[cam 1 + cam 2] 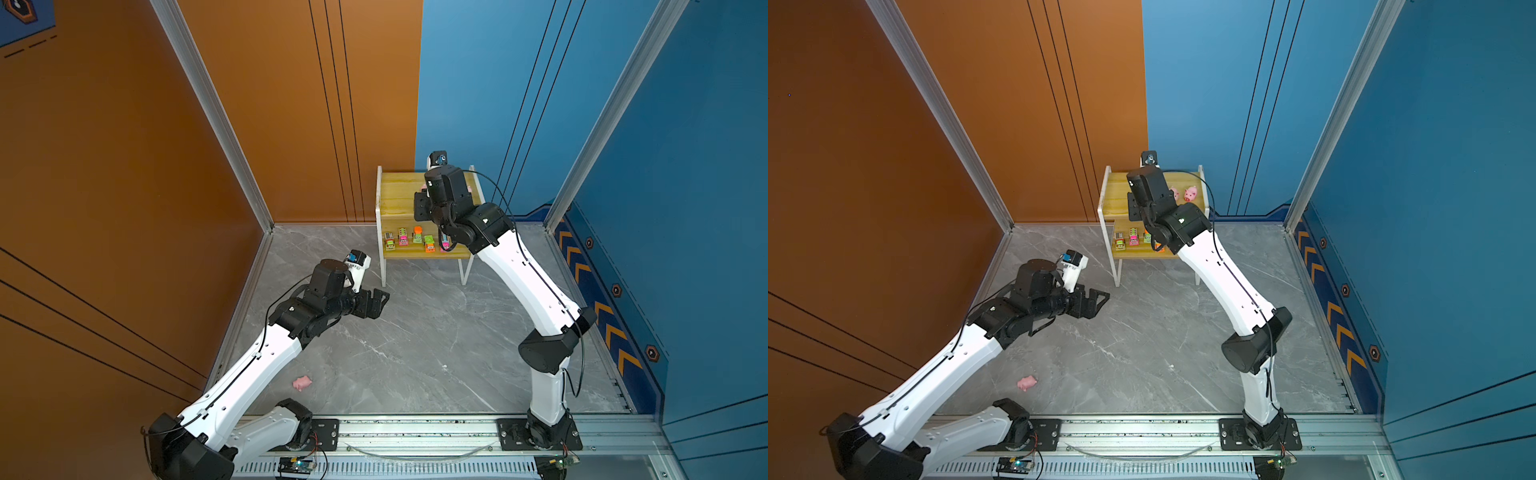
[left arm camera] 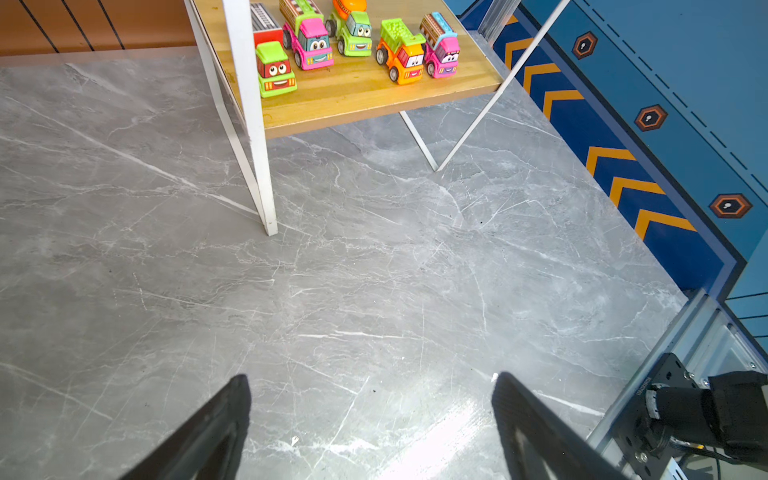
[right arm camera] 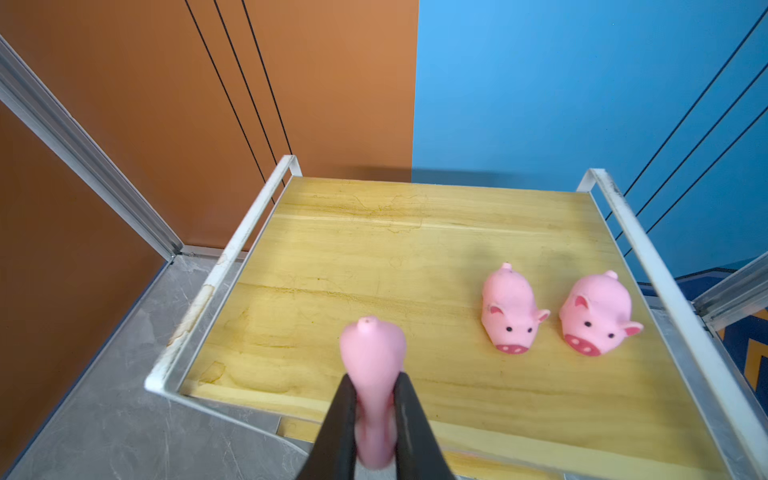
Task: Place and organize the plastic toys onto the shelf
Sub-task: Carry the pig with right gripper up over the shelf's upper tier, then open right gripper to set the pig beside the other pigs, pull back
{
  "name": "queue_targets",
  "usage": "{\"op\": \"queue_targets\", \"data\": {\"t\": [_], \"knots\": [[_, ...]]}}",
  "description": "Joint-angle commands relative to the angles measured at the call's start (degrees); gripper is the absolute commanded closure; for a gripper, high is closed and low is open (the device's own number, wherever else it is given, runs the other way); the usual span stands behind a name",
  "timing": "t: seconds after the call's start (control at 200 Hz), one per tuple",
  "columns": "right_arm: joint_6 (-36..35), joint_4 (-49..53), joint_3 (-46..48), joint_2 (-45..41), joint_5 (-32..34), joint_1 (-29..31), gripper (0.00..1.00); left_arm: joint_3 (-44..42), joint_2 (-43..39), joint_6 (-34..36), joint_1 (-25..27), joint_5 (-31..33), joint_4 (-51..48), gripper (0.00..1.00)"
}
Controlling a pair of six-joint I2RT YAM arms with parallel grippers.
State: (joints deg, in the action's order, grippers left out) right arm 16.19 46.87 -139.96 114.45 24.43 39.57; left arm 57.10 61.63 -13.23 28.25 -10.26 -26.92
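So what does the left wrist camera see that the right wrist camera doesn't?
Only the left wrist view shows the five toy trucks lined up on the lower board, and the left gripper open over bare floor. Only the right wrist view shows the right gripper squeezing a pink pig over the upper board, with two pigs standing there. Both show the same shelf.

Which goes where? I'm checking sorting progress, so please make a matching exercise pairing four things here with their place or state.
Things:
1. toy trucks
2. standing pigs
3. squeezed pig
4. lying pig

Places or states:
A. on the floor
B. on the shelf's upper board
C. in the right end effector
D. on the lower board

Pairs: 1-D, 2-B, 3-C, 4-A
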Motion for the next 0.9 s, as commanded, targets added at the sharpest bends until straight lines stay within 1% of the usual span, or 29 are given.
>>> {"op": "queue_targets", "data": {"t": [0.0,0.4,0.44,0.836,0.896], "knots": [[-1.5,3.6,-3.5,1.5,0.3,-1.8,0.81,-0.8,0.3,1.0,0.1,0.3,-0.7,0.08],[-1.2,3.6,-4.9,4.0,-0.1,-3.1,0.75,-1.2,0.2,0.4,-0.4,-1.0,-0.2,0.09],[-1.1,3.6,-5.2,5.9,0.0,-3.2,0.75,-1.4,0.1,0.3,-0.5,-1.0,-0.1,0.09],[-0.8,3.7,-7.1,8.1,-0.4,-3.9,0.72,-1.6,-0.5,0.1,-0.8,-1.4,0.0,0.09],[-0.8,3.7,-7.2,8.2,-0.4,-4.1,0.69,-1.6,-0.5,0.1,-0.9,-1.5,0.0,0.09]]}}
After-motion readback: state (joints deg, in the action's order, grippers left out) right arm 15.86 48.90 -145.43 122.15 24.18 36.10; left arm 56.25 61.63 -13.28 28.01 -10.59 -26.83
